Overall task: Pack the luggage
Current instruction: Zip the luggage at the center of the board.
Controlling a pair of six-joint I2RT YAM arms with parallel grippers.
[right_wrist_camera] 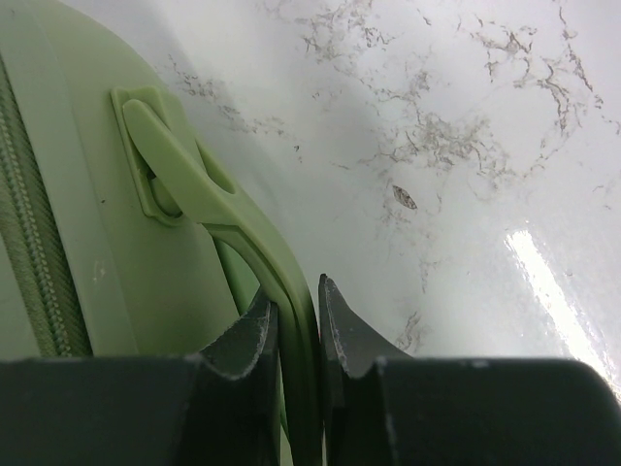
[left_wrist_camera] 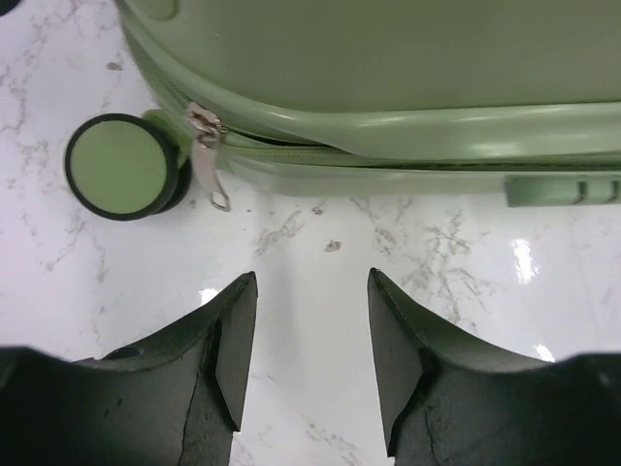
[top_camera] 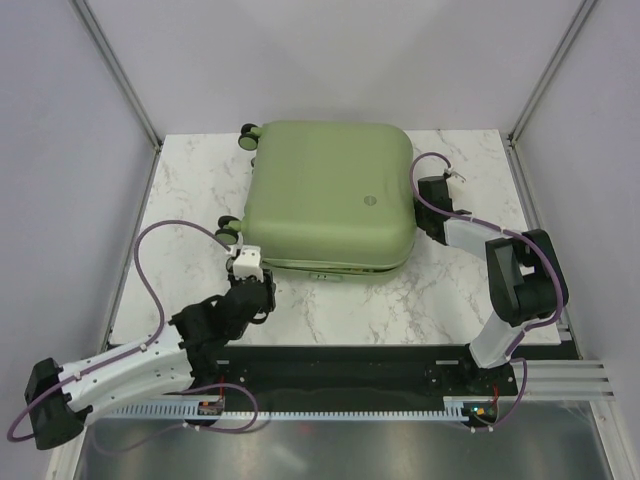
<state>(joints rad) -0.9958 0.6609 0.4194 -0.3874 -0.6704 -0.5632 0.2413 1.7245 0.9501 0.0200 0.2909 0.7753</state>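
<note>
The closed luggage (top_camera: 330, 195) was pictured flat toward the far edge of the worktop (top_camera: 440, 300). Its side handle (right_wrist_camera: 194, 184) was clamped between the fingers of the right gripper (right_wrist_camera: 299, 325); those of the left gripper (left_wrist_camera: 312, 291) were held apart, empty, before the zipper pull (left_wrist_camera: 209, 160). The stiff, slick shell was judged best taken by handle or pull.

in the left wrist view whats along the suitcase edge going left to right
caster wheel → zipper pull → small ribbed green block, all on the near edge of the suitcase
</note>
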